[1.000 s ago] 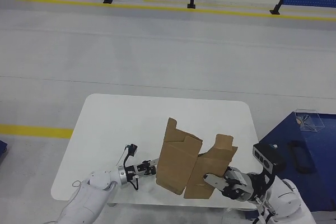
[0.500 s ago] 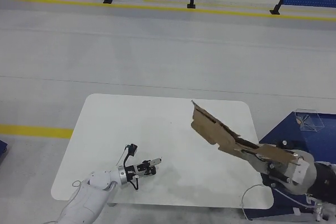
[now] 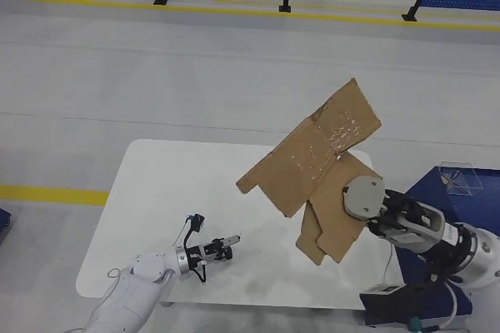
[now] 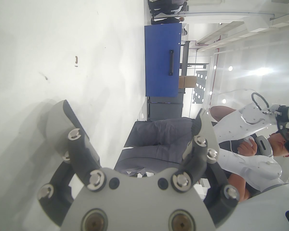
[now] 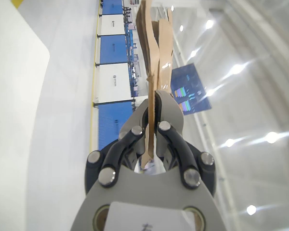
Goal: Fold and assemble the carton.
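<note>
- The left gripper (image 3: 226,246) lies low over the near edge of the table (image 3: 167,175), unmoved since a second ago. Its jaws are spread wide with nothing between them.
- The right gripper (image 5: 154,96) is clenched on the lower edge of the carton (image 5: 148,49), with the cardboard pinched between its jaws.
- Beyond those jaws the flattened carton fans up and away, held in the air over the table's right side. Half a second ago it hung lower and edge-on. A second ago it hung above the table, its left edge over the left gripper's fingertips.
</note>
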